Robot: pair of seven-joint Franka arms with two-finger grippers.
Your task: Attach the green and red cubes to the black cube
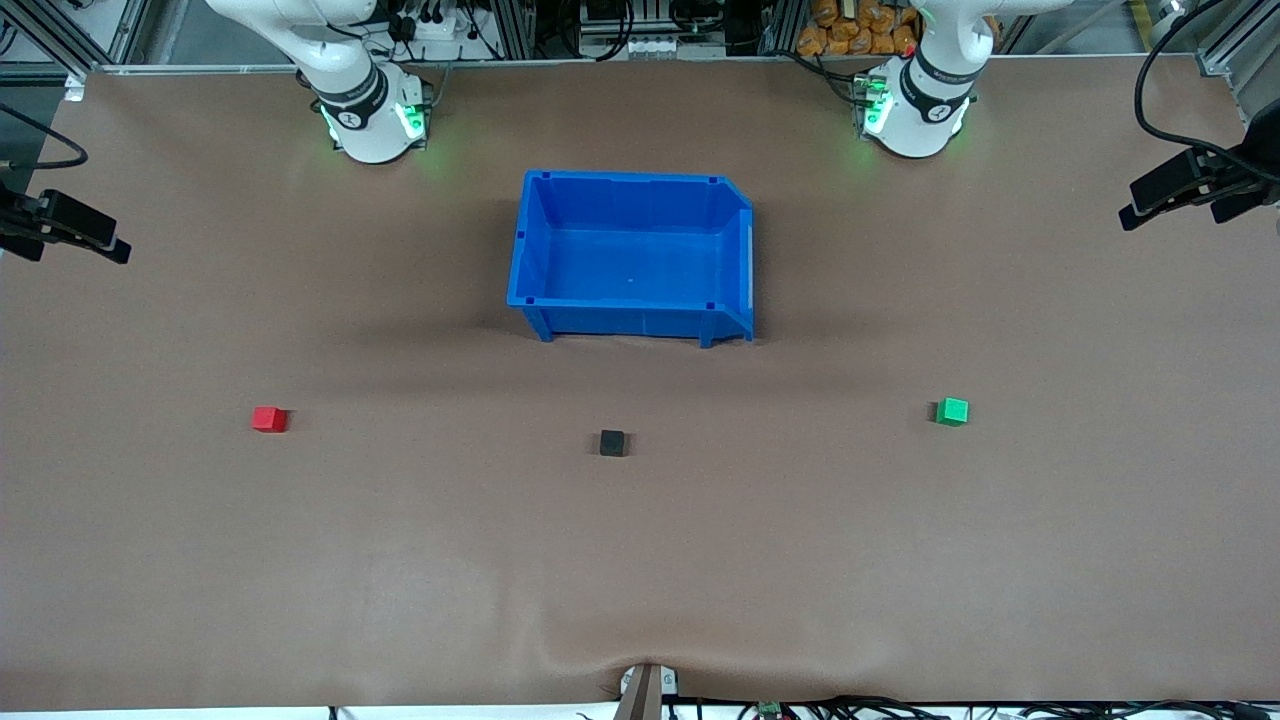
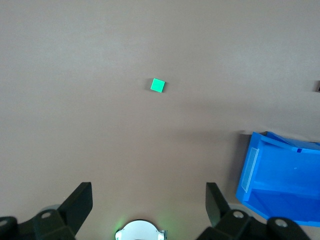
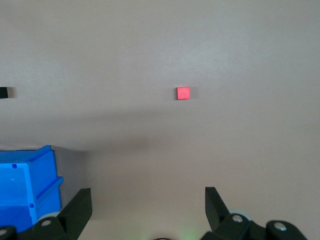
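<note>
The black cube (image 1: 612,443) sits on the brown table mid-way between the arms. The red cube (image 1: 269,419) lies toward the right arm's end, the green cube (image 1: 952,411) toward the left arm's end. All three are well apart. My left gripper (image 2: 149,197) hangs open and empty high over the table by its own base, with the green cube (image 2: 157,85) lying out ahead of it. My right gripper (image 3: 148,200) is likewise open, empty and high, with the red cube (image 3: 183,93) ahead. Both hands are at the edges of the front view.
A blue bin (image 1: 620,177) with nothing in it stands farther from the front camera than the black cube, between the two arm bases; its wall shows in both wrist views (image 2: 250,165) (image 3: 30,165). My black grippers hang over both table ends.
</note>
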